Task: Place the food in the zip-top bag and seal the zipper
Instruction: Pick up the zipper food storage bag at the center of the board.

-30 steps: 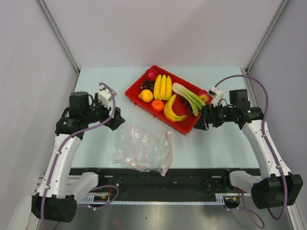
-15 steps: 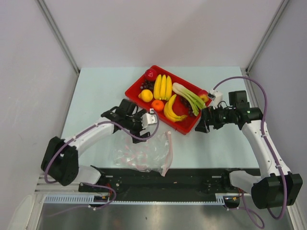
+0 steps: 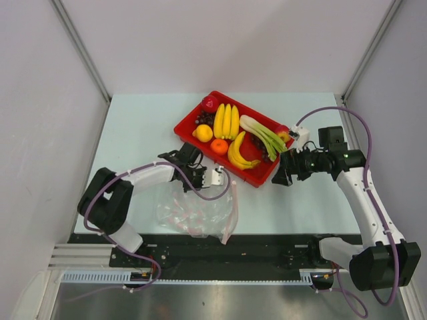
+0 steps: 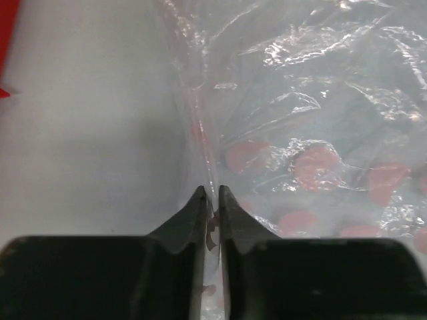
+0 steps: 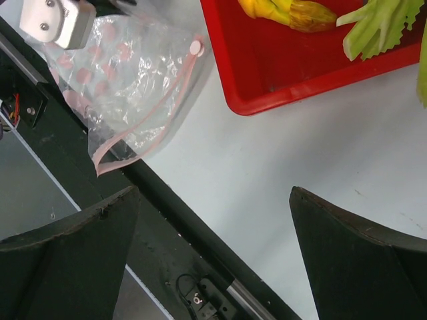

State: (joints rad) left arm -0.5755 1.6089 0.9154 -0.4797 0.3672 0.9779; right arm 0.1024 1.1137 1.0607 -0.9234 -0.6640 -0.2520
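Note:
The zip-top bag [image 3: 195, 211], clear and crinkly with pink dots, lies flat near the table's front edge. Its pink zipper [image 3: 232, 210] runs down its right side. My left gripper [image 3: 194, 186] is at the bag's far edge. In the left wrist view the left gripper [image 4: 211, 192] is shut on a fold of the bag's film [image 4: 313, 120]. The food lies in the red tray [image 3: 185, 126]: bananas [image 3: 227, 121], a leek-like stalk [image 3: 261, 137], a red apple [image 3: 209, 103], an orange [image 3: 219, 147], a lemon [image 3: 203, 133] and grapes [image 3: 203, 118]. My right gripper [image 3: 280, 175] hangs open by the tray's near right corner, holding nothing.
The right wrist view shows the bag [image 5: 127, 73], its zipper [image 5: 143, 137], the tray's corner [image 5: 267, 93] and the black front rail [image 5: 180, 213] below the open right gripper [image 5: 213, 233]. Grey walls enclose the table on three sides.
My left arm swung from the table's left side over to the bag, and its gripper closed on the bag's far edge. The right arm has barely moved.

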